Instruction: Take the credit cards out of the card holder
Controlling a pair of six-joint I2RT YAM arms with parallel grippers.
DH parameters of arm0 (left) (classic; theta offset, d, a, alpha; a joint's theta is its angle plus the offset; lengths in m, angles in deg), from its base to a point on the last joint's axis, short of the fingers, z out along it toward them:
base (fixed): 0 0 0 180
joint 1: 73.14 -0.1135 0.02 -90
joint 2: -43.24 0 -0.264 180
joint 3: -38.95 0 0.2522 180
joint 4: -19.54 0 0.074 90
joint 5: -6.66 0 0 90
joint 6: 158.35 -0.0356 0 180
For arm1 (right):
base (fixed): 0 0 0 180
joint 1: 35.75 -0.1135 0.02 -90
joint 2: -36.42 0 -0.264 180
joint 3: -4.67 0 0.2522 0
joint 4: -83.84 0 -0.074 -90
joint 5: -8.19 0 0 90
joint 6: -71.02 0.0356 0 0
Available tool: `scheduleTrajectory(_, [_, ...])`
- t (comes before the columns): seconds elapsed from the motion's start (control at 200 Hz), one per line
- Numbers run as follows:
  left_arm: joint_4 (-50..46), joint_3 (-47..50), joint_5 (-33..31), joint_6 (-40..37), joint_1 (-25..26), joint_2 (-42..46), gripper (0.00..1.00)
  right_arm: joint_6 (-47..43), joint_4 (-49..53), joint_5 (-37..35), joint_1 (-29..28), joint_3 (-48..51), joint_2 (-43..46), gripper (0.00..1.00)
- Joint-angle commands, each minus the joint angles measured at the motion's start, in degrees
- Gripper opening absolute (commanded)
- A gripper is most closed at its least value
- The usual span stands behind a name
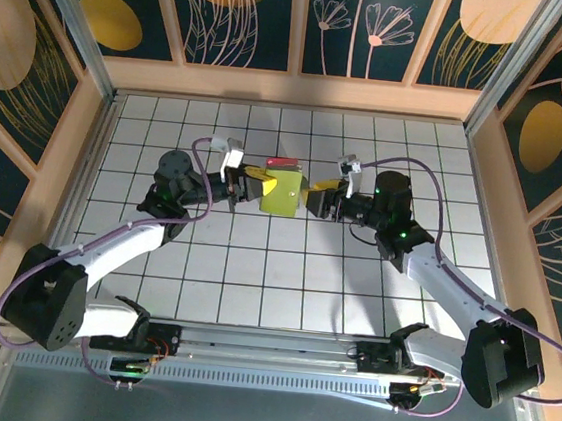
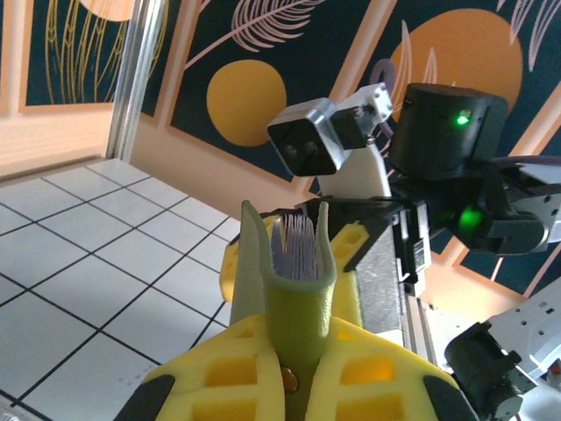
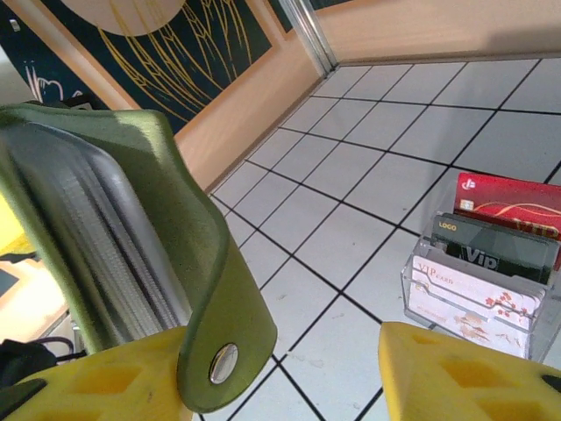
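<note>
The olive-green card holder (image 1: 283, 193) hangs above the tiles between both grippers. My left gripper (image 1: 252, 183) is shut on its folded spine (image 2: 302, 298), with the clear sleeves (image 2: 301, 250) fanning up edge-on beyond the yellow fingers (image 2: 237, 360). My right gripper (image 1: 315, 197) meets the holder's other side and stands open. The holder's green snap flap (image 3: 219, 298) lies against its left finger (image 3: 105, 377), while the other finger (image 3: 456, 373) is well apart over bare tile. I cannot make out the credit cards among the sleeves (image 3: 96, 237).
A small clear box (image 3: 478, 294) holding a red card (image 3: 508, 197), a dark card and white cards stands on the tiles just behind the holder, also seen from above as the box (image 1: 282, 162). Wooden walls (image 1: 294, 89) ring the tiled floor.
</note>
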Motion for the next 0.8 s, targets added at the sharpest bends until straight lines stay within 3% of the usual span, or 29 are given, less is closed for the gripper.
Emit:
scheduleTrajectory(0.0, [5.49, 0.38, 2.87, 1.25, -0.18, 1.49, 0.0, -0.12, -3.21, 2.52, 0.38, -0.45, 1.51, 0.53])
scheduleTrajectory(0.26, [9.79, 0.87, 5.23, 4.89, -0.14, 1.03, 0.0, 1.75, -9.51, 14.09, 0.4, 0.35, 0.5, 0.5])
scheduleTrajectory(0.495, [9.45, 0.3, 6.61, 5.52, -0.11, 1.62, 0.0, 1.47, -11.15, 18.25, 0.43, 0.49, 0.53, 0.5])
scheduleTrajectory(0.611, [10.13, 0.39, 7.15, 5.83, -0.16, 1.84, 0.0, 0.77, -9.94, 17.27, 0.37, -0.16, -0.05, 0.5])
scheduleTrajectory(0.796, [9.98, 1.04, 6.56, 5.63, -0.11, 3.17, 0.0, -1.15, -6.21, 10.06, 0.37, 0.24, 1.42, 0.51])
